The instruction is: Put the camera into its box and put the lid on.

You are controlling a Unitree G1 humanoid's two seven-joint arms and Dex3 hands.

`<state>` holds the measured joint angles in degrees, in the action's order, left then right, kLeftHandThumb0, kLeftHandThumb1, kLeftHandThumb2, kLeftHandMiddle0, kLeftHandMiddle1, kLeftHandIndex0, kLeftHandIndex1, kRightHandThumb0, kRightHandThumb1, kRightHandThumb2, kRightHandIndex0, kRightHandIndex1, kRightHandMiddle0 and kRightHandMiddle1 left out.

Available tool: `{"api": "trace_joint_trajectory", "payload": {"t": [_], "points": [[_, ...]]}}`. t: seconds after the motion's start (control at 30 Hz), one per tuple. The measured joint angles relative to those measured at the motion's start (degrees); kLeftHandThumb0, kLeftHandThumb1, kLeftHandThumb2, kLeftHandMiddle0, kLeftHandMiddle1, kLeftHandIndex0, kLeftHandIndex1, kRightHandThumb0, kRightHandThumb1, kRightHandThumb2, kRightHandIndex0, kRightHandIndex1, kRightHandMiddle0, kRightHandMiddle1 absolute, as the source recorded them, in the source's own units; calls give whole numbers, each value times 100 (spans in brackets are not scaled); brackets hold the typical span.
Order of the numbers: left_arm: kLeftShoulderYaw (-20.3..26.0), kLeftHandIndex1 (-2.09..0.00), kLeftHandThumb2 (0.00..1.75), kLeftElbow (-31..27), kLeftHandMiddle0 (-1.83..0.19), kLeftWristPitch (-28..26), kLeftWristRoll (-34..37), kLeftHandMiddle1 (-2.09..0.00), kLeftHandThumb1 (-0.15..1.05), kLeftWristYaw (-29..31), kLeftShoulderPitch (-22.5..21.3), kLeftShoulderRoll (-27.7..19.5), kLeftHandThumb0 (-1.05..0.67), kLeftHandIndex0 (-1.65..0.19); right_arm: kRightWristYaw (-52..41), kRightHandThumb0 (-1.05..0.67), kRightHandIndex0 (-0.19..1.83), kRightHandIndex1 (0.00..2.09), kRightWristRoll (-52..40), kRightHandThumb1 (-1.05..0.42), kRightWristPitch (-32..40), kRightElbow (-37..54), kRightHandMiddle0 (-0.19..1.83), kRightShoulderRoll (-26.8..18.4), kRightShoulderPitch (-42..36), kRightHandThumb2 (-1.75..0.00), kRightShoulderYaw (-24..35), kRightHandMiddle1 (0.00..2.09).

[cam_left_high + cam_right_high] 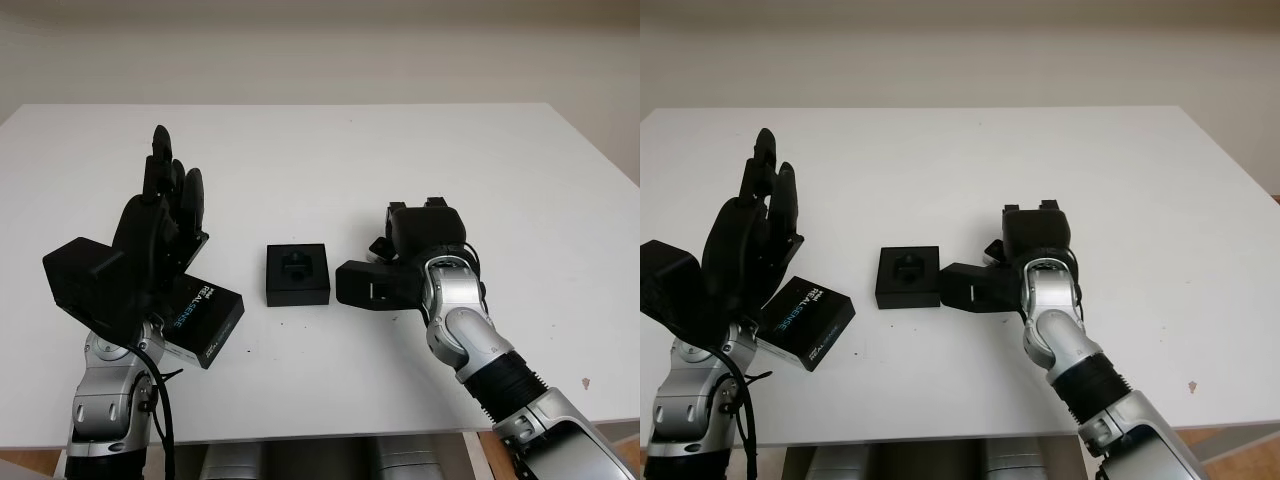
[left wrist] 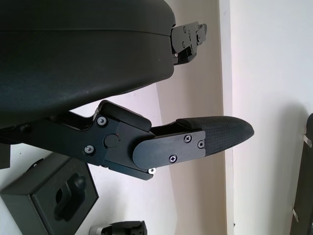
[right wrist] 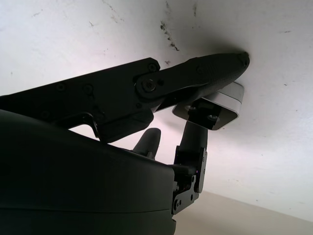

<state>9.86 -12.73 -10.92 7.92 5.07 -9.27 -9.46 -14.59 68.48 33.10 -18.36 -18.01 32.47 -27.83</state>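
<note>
So on the left the left hand is raised off the table with nothing in it, open, and just under it on the near-left sits the lid, the flat black piece with the RealSense print on top. In the middle is the box, a small open black square with a shaped foam-looking insert, well placed for a drop-in. Right of that, the right hand is down at the table, and from the wrist view its fingers are closing around the camera, a small silver-cased bar lying on the table just right of the box; looks like a pinch across its short sides, though I can't tell how firm it is. My guess is the camera's stiff, light-ish, smooth metal, so kinda slippery, and the lens face is the fragile bit. I'd grab the long edges, not the front.
</note>
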Motion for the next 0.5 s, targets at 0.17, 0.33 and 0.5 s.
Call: {"api": "trace_joint_trajectory", "payload": {"t": [0.17, 0.33, 0.5], "points": [[5, 0, 58, -18, 19, -26, 20, 0, 105, -11, 1, 0, -76, 19, 9, -66, 23, 68, 71, -100, 18, -82, 21, -23, 65, -5, -104, 111], [7, 0, 59, -23, 19, -26, 42, 0, 105, -14, 4, 1, -75, 19, 381, -44, 43, 65, -22, -99, -18, -144, 33, -30, 61, -6, -101, 129], [7, 0, 59, -23, 19, -25, 40, 0, 105, -17, 4, 1, -75, 19, 618, -43, 37, 87, -209, -101, -70, -230, 36, -32, 59, -5, -91, 138]]}}
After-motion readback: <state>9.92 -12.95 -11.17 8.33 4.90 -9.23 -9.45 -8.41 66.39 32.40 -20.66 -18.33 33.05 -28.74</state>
